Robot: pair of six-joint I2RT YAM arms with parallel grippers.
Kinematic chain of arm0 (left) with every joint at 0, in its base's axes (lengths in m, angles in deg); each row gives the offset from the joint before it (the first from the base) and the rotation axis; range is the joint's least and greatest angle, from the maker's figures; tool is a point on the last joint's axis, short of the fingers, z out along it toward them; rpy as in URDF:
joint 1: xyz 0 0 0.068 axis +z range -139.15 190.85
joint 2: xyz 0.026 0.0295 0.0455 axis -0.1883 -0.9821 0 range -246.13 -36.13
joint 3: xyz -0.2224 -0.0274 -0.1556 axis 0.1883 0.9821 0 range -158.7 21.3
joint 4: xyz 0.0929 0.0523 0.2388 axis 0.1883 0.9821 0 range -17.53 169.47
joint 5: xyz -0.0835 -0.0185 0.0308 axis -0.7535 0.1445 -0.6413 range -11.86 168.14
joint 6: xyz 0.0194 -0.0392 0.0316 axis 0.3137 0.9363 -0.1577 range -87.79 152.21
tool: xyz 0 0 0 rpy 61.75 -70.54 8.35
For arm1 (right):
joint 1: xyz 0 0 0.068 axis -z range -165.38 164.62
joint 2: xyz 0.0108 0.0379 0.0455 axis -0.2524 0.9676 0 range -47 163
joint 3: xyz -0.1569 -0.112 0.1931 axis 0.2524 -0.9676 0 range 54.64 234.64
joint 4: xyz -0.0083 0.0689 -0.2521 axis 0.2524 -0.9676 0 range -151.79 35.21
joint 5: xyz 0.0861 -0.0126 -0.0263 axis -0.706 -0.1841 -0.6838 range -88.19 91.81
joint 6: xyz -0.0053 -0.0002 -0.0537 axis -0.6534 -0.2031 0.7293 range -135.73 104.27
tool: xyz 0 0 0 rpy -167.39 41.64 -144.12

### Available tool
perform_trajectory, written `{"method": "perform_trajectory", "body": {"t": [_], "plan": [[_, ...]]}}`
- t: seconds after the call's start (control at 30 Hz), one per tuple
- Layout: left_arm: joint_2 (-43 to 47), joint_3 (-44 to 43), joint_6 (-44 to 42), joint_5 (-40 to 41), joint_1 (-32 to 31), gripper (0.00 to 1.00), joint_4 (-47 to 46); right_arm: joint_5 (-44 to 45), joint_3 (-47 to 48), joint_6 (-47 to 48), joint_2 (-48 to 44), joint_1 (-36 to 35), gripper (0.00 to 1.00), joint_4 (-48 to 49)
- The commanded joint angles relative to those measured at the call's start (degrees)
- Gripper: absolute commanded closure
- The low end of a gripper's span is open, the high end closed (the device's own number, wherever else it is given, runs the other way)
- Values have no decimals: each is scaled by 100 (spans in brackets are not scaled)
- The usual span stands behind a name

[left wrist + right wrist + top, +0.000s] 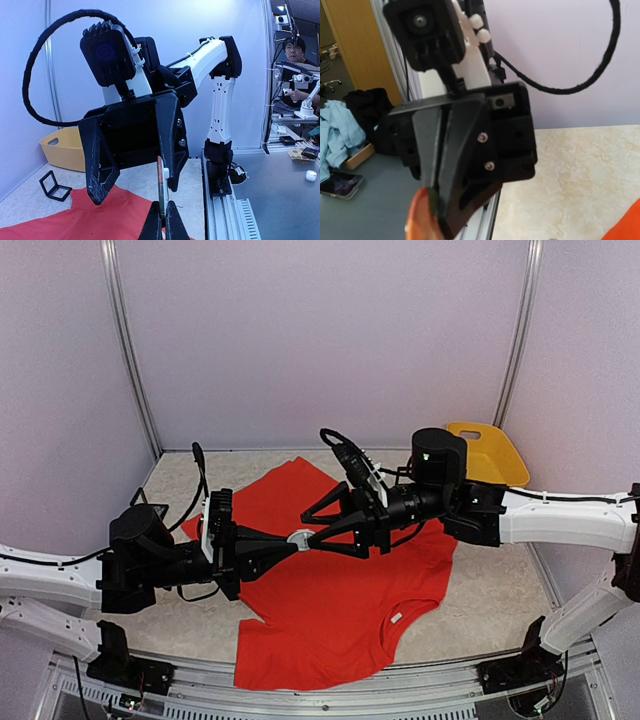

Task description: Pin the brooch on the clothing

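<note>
The red T-shirt (330,610) lies spread on the table, its white label (397,618) towards the front right. Both grippers meet above its middle. My left gripper (294,541) is shut on the rim of the brooch (301,537), a thin round disc with an orange face and a white back piece. In the left wrist view the brooch (161,185) stands edge-on between the fingertips of my left gripper (164,214). My right gripper (135,192) faces it, open, with one finger (172,150) against the white back piece. The right wrist view shows the brooch's orange face (420,217).
A yellow bin (490,455) stands at the back right corner. A small black frame (54,186) lies on the table near the shirt's edge. The aluminium rail (330,695) runs along the near edge. A person (295,50) sits beyond the table.
</note>
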Motion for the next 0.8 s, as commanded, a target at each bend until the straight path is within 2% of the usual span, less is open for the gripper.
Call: {"method": "perform_trajectory", "body": {"t": [0.0, 0.23, 0.43, 0.77], "plan": [[75, -127, -72, 16, -40, 100, -35, -36, 53, -37, 141, -37, 47, 61], [66, -146, -83, 7, -43, 100, -11, 18, 63, -4, 148, -59, 50, 12], [48, -151, -83, 43, -39, 100, 25, -66, 81, 48, 174, -80, 46, -17], [-4, -223, -120, -43, -55, 100, 126, 62, 185, 26, 244, -87, 54, -97]]}}
